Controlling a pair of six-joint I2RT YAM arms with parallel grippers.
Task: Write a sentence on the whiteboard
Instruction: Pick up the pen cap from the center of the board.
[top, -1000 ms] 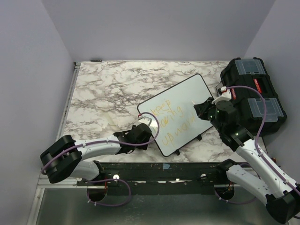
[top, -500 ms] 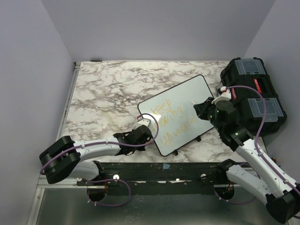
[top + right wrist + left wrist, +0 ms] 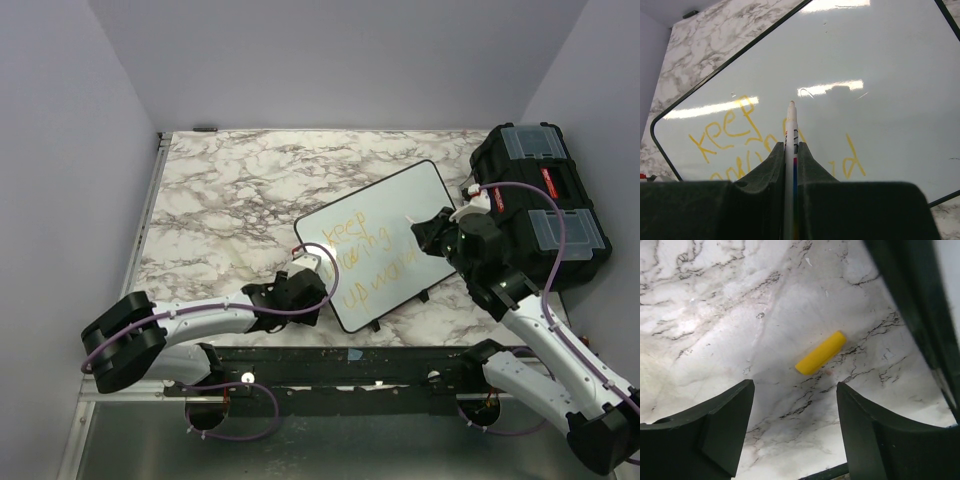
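The right gripper (image 3: 791,150) clamps the marker (image 3: 791,125), tip over the whiteboard (image 3: 410,195) at centre-right of the table (image 3: 230,190), with the sentence (image 3: 365,255) across it. The left gripper (image 3: 794,390), fingers apart and empty, hovers over a yellow cap (image 3: 820,353) near the board's 8 o'clock rim. Any further stroke likely wants light, steady contact. The toolbox (image 3: 540,200) crowds 3 o'clock, and there is room toward 10.

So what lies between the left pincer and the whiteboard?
A yellow cap lies on the marble table there; the left wrist view shows it.
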